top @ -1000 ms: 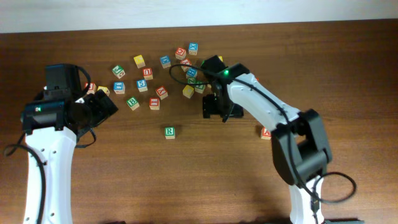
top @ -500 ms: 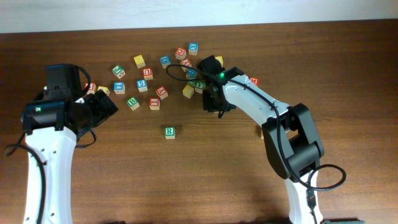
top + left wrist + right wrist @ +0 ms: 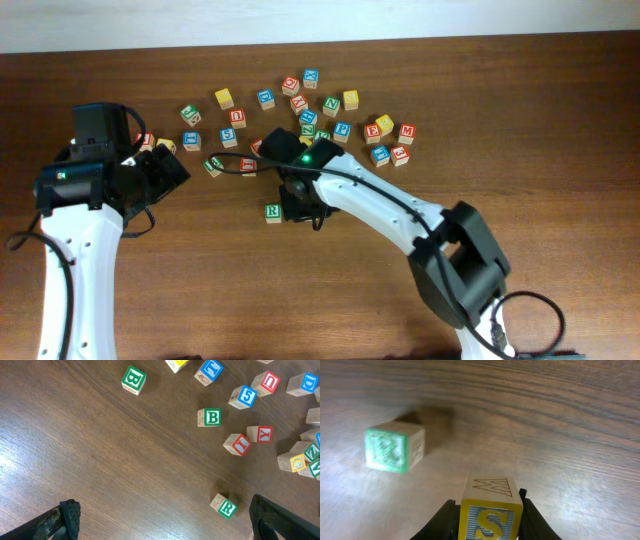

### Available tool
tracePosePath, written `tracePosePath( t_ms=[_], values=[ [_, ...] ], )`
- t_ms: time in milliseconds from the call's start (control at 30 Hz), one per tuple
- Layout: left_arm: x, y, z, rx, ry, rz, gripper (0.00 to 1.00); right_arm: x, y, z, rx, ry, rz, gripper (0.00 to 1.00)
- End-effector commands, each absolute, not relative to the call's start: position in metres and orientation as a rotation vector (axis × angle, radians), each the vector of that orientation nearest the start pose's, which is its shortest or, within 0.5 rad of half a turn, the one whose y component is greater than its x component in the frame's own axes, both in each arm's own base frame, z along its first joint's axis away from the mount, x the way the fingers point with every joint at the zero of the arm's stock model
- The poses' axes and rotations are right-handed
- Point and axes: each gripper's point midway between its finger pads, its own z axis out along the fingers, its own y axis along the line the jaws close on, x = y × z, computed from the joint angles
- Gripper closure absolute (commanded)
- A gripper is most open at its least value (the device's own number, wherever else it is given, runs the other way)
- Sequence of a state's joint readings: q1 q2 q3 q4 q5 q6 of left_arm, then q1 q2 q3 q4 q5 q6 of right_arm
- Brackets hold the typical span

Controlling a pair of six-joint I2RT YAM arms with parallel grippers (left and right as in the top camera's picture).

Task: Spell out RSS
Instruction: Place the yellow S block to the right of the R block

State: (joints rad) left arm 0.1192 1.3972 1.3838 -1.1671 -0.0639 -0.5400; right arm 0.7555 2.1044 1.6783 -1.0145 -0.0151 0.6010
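Swung down from the block pile [image 3: 330,105], the right gripper [image 3: 300,205] now sits just right of the R block [image 3: 272,212].
Left gripper [image 3: 167,520] hangs at the table's [image 3: 560,200] left side, fingers spread wide, empty. The green R block lies alone mid-table. Beside it, the right gripper's jaws are clamped on a yellow-framed S block [image 3: 490,521].

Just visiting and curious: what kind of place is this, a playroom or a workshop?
Likely a robotics lab test bench, not a playroom: a white left arm and right arm stand at a wooden table scattered with letter blocks.
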Motion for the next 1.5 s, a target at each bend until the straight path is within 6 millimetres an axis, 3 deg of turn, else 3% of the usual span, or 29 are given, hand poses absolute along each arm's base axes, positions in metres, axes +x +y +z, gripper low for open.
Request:
tracePosePath(
  t_ms=[0,300,433,633,700,833,1033,1067,1200,1267,1333,1367,1400,1433,1467],
  values=[
    [0.309,0.051,0.204,-0.924,2.583,-0.023,0.01,0.312,0.297,0.024,-0.185,3.074,0.054,0.74],
    [0.309,0.051,0.204,-0.923,2.583,-0.024,0.01,0.325,0.283,0.011,-0.091,3.046,-0.05,0.73],
    [0.309,0.051,0.204,-0.923,2.583,-0.024,0.01,0.325,0.283,0.011,-0.097,3.045,-0.052,0.59],
    [0.309,0.051,0.204,-0.924,2.583,-0.023,0.01,0.329,0.286,0.012,-0.214,3.023,-0.043,0.73],
    [0.309,0.051,0.204,-0.923,2.583,-0.024,0.01,0.332,0.287,0.012,-0.294,3.006,-0.037,0.71],
    [0.309,0.051,0.204,-0.924,2.583,-0.023,0.01,0.338,0.277,0.011,-0.237,3.028,-0.032,0.7],
    [0.309,0.051,0.204,-0.924,2.583,-0.023,0.01,0.335,0.28,0.011,-0.2,3.043,-0.001,0.71],
    [0.309,0.051,0.204,-0.923,2.583,-0.024,0.01,0.335,0.28,0.011,-0.201,3.045,-0.003,0.7],
    [0.309,0.051,0.204,-0.924,2.583,-0.023,0.01,0.336,0.281,0.015,-0.2,3.04,0.007,0.44],
    [0.309,0.051,0.204,-0.923,2.583,-0.024,0.01,0.342,0.281,0.026,-0.185,3.024,0.027,0.36],
    [0.309,0.051,0.204,-0.924,2.583,-0.023,0.01,0.364,0.282,0.075,-0.216,2.94,0.099,0.34],
    [0.309,0.051,0.204,-0.924,2.583,-0.023,0.01,0.383,0.278,0.114,-0.294,2.858,0.124,0.18],
    [0.309,0.051,0.204,-0.924,2.583,-0.023,0.01,0.414,0.269,0.156,-0.364,2.744,0.151,0.15],
    [0.309,0.051,0.204,-0.924,2.583,-0.023,0.01,0.448,0.244,0.181,-0.371,2.635,0.087,0.13],
    [0.309,0.051,0.204,-0.923,2.583,-0.024,0.01,0.484,0.211,0.193,-0.26,2.547,0.016,0.07]
  ],
)
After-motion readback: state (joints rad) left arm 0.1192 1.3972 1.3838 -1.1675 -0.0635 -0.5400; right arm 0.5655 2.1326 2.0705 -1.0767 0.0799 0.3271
